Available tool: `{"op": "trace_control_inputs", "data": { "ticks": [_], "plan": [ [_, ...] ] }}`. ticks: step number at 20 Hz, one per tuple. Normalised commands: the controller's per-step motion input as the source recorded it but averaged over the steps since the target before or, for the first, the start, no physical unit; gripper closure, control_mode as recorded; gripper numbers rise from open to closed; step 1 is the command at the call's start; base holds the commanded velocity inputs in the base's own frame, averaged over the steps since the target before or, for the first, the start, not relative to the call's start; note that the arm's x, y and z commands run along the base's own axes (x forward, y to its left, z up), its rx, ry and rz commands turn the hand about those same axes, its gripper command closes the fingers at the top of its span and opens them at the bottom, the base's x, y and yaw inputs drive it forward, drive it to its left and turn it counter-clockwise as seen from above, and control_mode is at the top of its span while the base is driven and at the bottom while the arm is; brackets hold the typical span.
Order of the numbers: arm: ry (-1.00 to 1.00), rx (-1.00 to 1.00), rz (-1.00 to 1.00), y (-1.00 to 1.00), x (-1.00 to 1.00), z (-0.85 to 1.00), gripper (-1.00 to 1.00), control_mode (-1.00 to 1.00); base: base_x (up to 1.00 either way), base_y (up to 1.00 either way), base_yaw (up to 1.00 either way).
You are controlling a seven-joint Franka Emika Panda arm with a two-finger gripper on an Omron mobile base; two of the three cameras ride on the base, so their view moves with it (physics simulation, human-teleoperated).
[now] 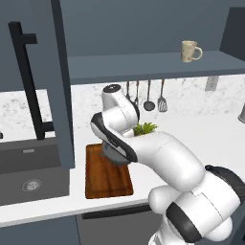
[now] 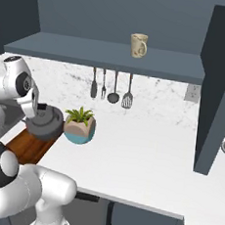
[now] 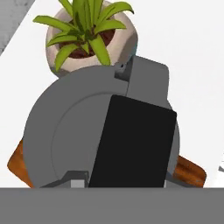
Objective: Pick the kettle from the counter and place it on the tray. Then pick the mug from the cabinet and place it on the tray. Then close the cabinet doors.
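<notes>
The dark grey kettle (image 2: 46,123) is over the far end of the reddish-brown tray (image 2: 28,148), right beside a potted plant. My gripper (image 2: 39,111) is shut on its black handle (image 3: 131,144) from above. In the hand view the round kettle body (image 3: 61,131) covers most of the tray, whose corners (image 3: 191,171) stick out beneath it. I cannot tell whether the kettle rests on the tray or hangs just above it. In the left base view my arm hides part of the kettle, with the gripper (image 1: 115,156) low over the tray (image 1: 106,179). The cream mug (image 1: 190,50) stands on the cabinet shelf (image 2: 106,55).
The plant pot (image 2: 79,127) stands right next to the kettle on the white counter (image 2: 144,157). A dark sink (image 1: 28,174) lies left of the tray. Both cabinet doors (image 1: 36,81) (image 2: 219,96) hang open. Utensils (image 2: 112,87) hang on the back wall.
</notes>
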Motion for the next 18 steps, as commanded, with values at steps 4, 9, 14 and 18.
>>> {"op": "trace_control_inputs", "data": {
  "ticks": [4, 9, 14, 18],
  "plan": [
    [0.0, 0.0, -0.05, 0.44, 0.31, -0.2, 1.0, -1.0, 0.0, 0.0, 0.0],
    [0.0, 0.02, -0.02, 0.3, 0.37, -0.21, 1.0, -1.0, 0.0, 0.0, 0.0],
    [0.0, 0.02, -0.01, 0.17, 0.38, -0.25, 1.0, -1.0, 0.0, 0.0, 0.0],
    [0.0, 0.0, 0.0, 0.12, 0.29, -0.28, 1.0, -1.0, 0.0, 0.0, 0.0]
  ]
}}
